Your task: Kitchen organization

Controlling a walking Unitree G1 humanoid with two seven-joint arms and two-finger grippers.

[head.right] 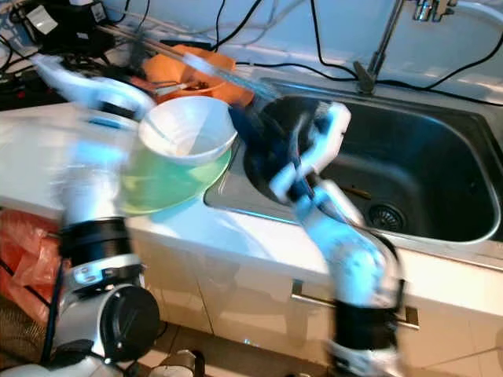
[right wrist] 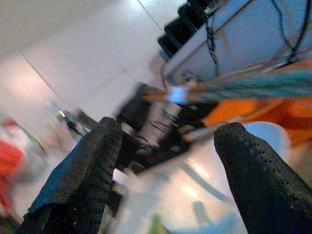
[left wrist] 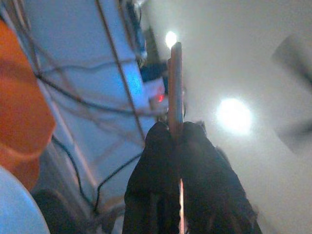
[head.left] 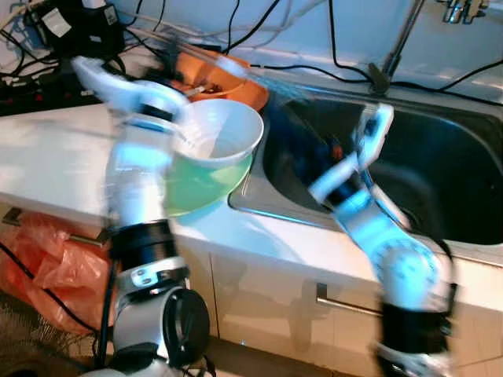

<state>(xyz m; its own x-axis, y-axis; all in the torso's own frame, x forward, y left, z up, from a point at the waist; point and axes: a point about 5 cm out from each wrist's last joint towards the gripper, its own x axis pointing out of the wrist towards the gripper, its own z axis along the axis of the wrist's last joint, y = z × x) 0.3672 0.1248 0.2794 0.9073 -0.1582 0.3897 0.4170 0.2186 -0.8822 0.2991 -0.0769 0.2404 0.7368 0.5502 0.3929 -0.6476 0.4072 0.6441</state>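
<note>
A white bowl [head.left: 224, 129] sits nested in a green bowl [head.left: 200, 188] on the white counter [head.left: 47, 157], beside the sink. An orange bowl [head.left: 232, 82] stands behind them. My left gripper [left wrist: 176, 134] is raised over the bowls and is shut on a pair of thin chopsticks [left wrist: 175, 87], which shows as a long blurred streak [head.right: 236, 75] across the orange bowl. My right gripper [right wrist: 165, 141] is open, with its fingers [right wrist: 253, 170] wide apart. It hangs at the sink's left edge [head.right: 255, 133] and faces the bowls. The head views are smeared by motion.
A steel sink [head.left: 440, 181] with a tap [head.left: 401, 39] lies to the right. Black chargers and cables [head.left: 71, 23] crowd the back left of the counter. A red plastic bag [head.left: 47, 259] hangs below the counter, with cabinet doors and a handle [head.left: 346, 302] to its right.
</note>
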